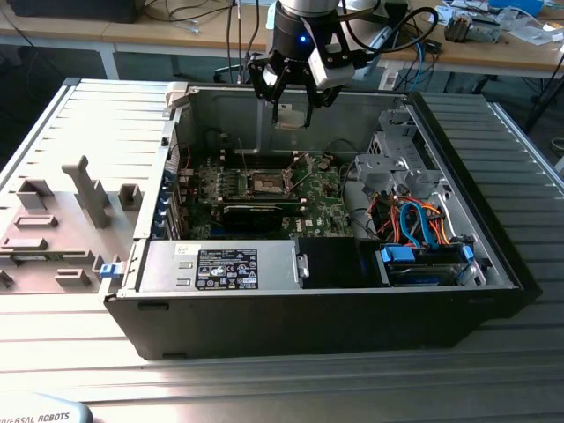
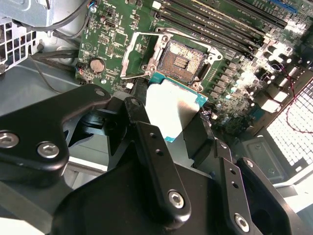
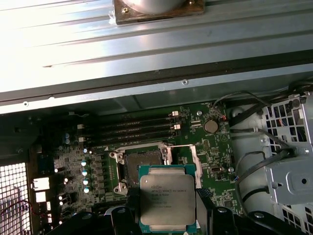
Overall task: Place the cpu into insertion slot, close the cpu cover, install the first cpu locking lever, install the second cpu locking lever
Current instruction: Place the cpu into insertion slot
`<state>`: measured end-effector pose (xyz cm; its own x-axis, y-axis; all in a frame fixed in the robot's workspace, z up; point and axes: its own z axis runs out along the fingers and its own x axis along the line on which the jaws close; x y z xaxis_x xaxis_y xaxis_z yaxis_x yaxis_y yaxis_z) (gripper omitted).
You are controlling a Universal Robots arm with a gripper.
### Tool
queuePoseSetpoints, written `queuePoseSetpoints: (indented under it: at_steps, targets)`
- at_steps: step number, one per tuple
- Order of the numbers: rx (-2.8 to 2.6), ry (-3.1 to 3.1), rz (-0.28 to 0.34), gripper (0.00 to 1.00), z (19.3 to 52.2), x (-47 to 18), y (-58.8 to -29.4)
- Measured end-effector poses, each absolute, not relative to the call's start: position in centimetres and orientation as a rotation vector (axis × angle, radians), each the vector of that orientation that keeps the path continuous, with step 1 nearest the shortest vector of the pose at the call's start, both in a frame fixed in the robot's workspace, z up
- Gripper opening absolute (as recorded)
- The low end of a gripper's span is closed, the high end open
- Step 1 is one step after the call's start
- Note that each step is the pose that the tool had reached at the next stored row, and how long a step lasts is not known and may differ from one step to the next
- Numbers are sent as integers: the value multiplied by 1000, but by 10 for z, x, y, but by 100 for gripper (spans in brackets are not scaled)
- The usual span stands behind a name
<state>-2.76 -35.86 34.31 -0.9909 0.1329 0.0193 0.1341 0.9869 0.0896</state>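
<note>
Ribbed metal desk (image 1: 264, 388) carries an open computer case (image 1: 308, 326); above its green board (image 1: 328, 201) the hand (image 1: 291, 119) grips the chip (image 3: 167, 196) by its edges, hovering near the uncovered socket (image 3: 142, 164).

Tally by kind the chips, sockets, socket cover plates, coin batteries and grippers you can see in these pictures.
cpu: 1
insertion slot: 1
cpu cover: 1
coin battery: 1
gripper: 1
Total: 5

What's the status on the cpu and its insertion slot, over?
Gripper shut on the cpu, hanging above the motherboard. Insertion slot empty, cpu cover flipped open. Nothing seen between them.
</note>
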Motion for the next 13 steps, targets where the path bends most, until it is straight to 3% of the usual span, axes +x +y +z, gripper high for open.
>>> queuePoseSetpoints:
  at_steps: [13]
  targets:
    - [-223, -3117, -142, 54, 343, -28, -359]
